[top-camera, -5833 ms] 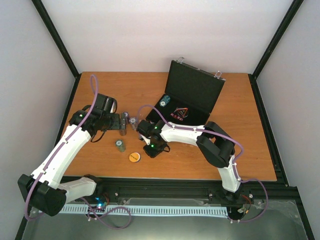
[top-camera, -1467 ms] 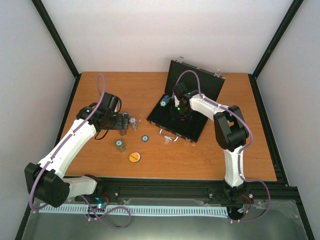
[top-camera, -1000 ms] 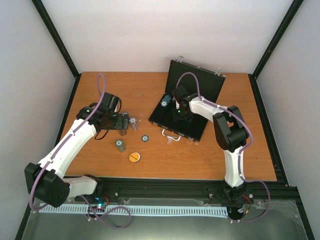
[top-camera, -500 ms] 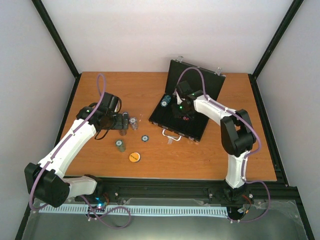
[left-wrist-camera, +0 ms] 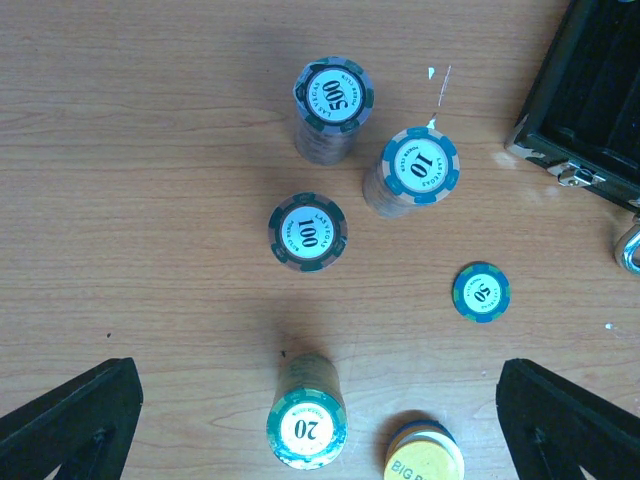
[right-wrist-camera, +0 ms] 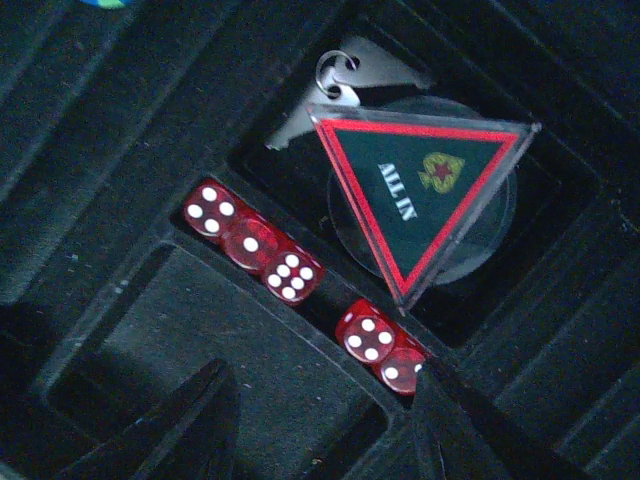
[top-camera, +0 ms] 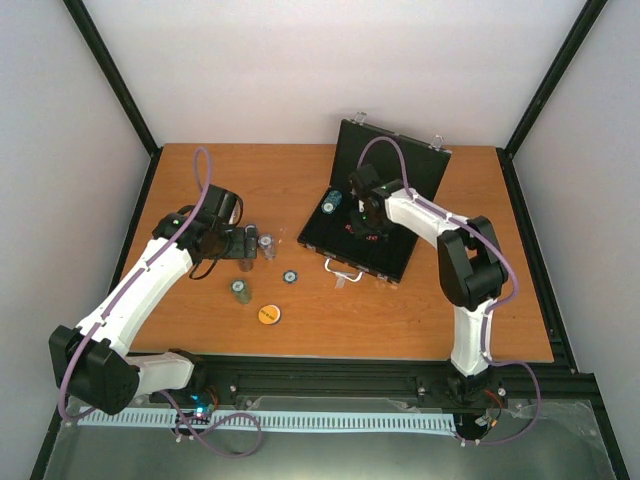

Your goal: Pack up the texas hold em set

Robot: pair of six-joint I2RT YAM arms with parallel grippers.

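Since a second ago I see the right hand [right-wrist-camera: 320,400] has drifted slightly over the open case [top-camera: 395,170], fingers apart and empty, above seated dice [right-wrist-camera: 250,245] and triangle [right-wrist-camera: 420,190]. The left hand [left-wrist-camera: 315,365] is spread wide over chip stacks [left-wrist-camera: 308,232] and disc [left-wrist-camera: 425,465] on the bench [top-camera: 300,180]. Chips remain to pack. The case corner crowds their right side; there is room to the left.

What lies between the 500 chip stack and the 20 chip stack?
The 100 stack stands between them, apart from both, as the left wrist view shows.
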